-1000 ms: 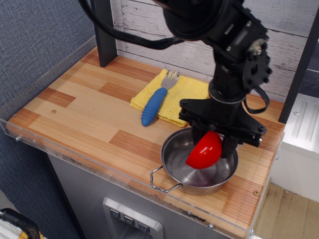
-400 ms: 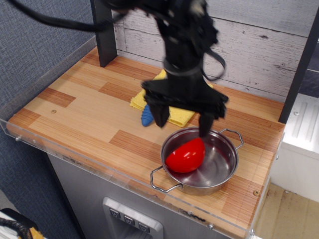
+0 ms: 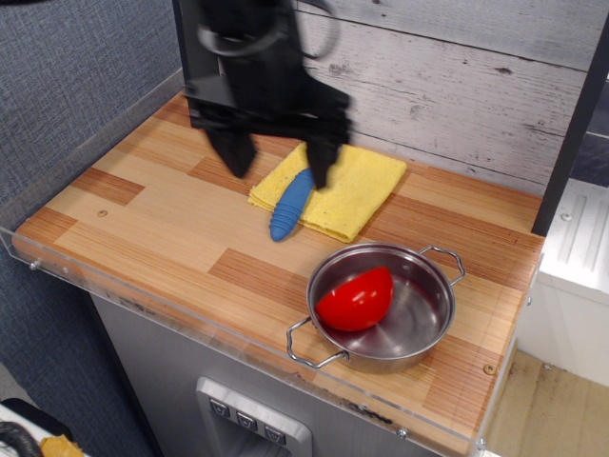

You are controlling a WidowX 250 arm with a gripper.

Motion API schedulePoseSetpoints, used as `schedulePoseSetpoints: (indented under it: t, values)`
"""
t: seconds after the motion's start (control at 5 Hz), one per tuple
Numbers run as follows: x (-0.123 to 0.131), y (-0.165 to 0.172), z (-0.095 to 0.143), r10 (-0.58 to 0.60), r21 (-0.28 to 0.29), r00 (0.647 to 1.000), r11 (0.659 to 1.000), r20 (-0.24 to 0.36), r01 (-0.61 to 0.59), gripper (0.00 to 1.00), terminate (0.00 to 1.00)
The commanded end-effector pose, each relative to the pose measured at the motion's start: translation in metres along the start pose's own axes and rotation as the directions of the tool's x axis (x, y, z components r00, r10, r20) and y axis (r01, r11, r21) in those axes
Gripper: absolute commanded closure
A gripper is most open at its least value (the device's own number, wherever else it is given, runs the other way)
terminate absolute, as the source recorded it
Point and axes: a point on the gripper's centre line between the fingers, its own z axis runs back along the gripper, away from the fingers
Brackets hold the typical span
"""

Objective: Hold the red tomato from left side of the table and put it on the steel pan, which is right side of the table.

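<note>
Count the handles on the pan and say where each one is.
2. One handle sits at the front-left of the pan, the other handle at its back-right. Neither is hidden.

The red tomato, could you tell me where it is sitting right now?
The red tomato lies inside the steel pan, against its left wall, on the right side of the table.

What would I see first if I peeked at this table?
Probably the shiny red tomato, lying inside the steel pan near the table's front right corner. Next, the big black gripper, open and holding nothing, up over the back of the table beside a yellow cloth with a blue-handled fork on it.
</note>
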Motion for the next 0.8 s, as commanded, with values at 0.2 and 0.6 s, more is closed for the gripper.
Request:
schedulePoseSetpoints:
  t: [0.2,0.6]
  values:
    - [0.010,0.053,-0.048,0.001,0.099,0.995,0.995,-0.098,0.009,0.00,0.00]
    - [0.015,0.045,-0.053,-0.147,0.092,0.981,0.983,-0.128,0.160,0.00,0.00]
